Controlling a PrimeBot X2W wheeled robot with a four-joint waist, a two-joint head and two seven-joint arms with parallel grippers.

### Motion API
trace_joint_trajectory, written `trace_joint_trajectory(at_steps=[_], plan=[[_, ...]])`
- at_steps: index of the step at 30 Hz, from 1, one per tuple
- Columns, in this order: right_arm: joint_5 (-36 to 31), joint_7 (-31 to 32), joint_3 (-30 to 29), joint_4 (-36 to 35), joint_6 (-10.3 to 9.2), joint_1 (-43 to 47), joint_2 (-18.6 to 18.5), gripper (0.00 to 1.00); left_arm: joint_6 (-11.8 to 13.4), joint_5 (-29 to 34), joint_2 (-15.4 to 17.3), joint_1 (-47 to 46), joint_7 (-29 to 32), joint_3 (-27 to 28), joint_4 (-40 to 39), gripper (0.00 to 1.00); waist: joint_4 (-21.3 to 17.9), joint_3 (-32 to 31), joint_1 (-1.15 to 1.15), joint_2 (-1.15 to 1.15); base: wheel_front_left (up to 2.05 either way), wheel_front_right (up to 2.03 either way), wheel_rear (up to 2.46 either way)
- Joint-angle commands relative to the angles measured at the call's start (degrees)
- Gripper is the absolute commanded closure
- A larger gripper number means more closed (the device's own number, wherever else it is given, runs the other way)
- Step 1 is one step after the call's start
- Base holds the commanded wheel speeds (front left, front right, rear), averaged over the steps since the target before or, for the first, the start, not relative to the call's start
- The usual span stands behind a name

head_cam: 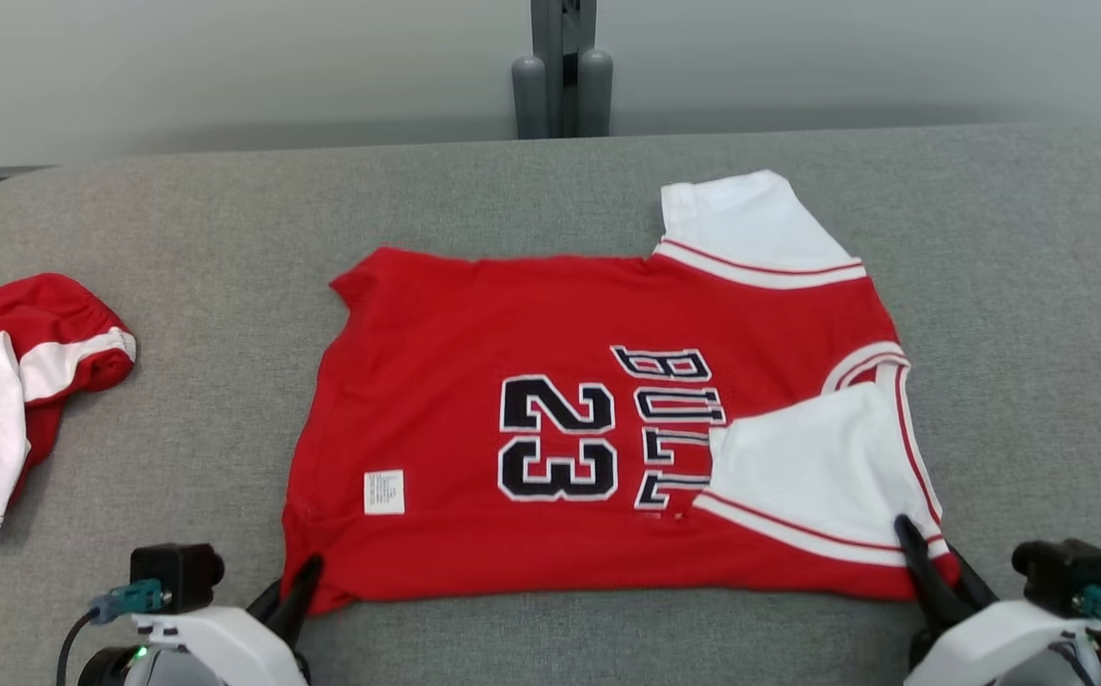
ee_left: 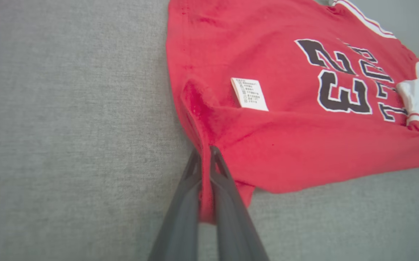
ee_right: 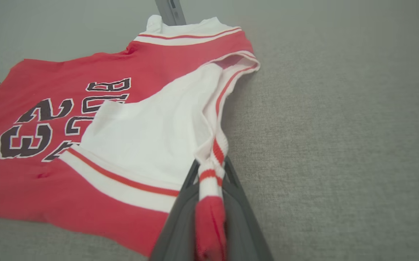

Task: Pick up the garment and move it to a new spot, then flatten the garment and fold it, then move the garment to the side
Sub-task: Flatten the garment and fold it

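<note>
The garment (head_cam: 474, 324) is a red jersey with white sleeves and the number 23, spread flat on the grey table, one sleeve folded over its front. My left gripper (head_cam: 303, 576) is shut on the jersey's near left hem corner; the left wrist view shows the red cloth (ee_left: 206, 174) pinched between the dark fingers (ee_left: 180, 203). My right gripper (head_cam: 922, 557) is shut on the near right corner by the white sleeve; in the right wrist view the striped trim (ee_right: 211, 170) is bunched between its fingers (ee_right: 238, 214).
A second red and white garment (head_cam: 8, 381) lies crumpled at the table's left edge. A grey post (head_cam: 562, 67) stands behind the far edge of the table (head_cam: 179, 219). Bare grey cloth surface lies to the right of the jersey.
</note>
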Motion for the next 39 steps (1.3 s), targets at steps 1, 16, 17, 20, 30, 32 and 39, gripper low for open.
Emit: trace_joint_trajectory(at_steps=[1,16,17,20,30,32,39], plan=[[-0.01,0.56,-0.83,-1.24,-0.04,1.91,-0.36,1.0,0.7,-0.19,0.78,1.19,0.44,0.23,-1.06,1.0,-0.24,-0.54,0.0,0.0,0.0,0.0,0.0],[-2.79,4.16,-6.6,-12.45,-0.03,7.36,2.12,0.0,6.96,0.38,0.86,5.22,-1.45,2.65,-10.33,0.0,-0.83,-0.92,0.0,0.0,0.0,0.0,0.0],[-3.15,3.42,-6.94,-13.06,-0.03,7.17,2.01,0.0,7.17,0.68,0.7,5.11,-2.48,2.94,-10.62,0.0,-0.75,-1.33,0.0,0.0,0.0,0.0,0.0],[-4.75,1.31,-8.4,-14.9,-0.03,5.85,1.62,0.0,7.8,2.02,-0.19,3.64,-6.36,3.89,-12.31,0.0,-0.33,-1.9,0.0,0.0,0.0,0.0,0.0],[-10.49,-1.47,-10.74,-20.34,-0.03,2.58,2.18,0.0,9.23,8.23,-1.15,-1.03,-15.75,3.83,-14.11,0.0,0.49,-5.15,0.0,0.0,0.0,0.0,0.0],[-10.84,-1.17,-10.84,-20.58,-0.03,2.75,2.38,0.0,9.53,8.69,-1.13,-1.24,-16.28,3.82,-13.98,0.0,0.46,-5.41,0.0,0.0,0.0,0.0,0.0],[-12.53,-0.11,-10.42,-21.63,-0.03,5.65,3.61,0.0,10.63,10.2,-0.49,0.09,-17.06,3.4,-12.11,0.0,-0.27,-7.34,0.0,0.0,0.0,0.0,0.0]])
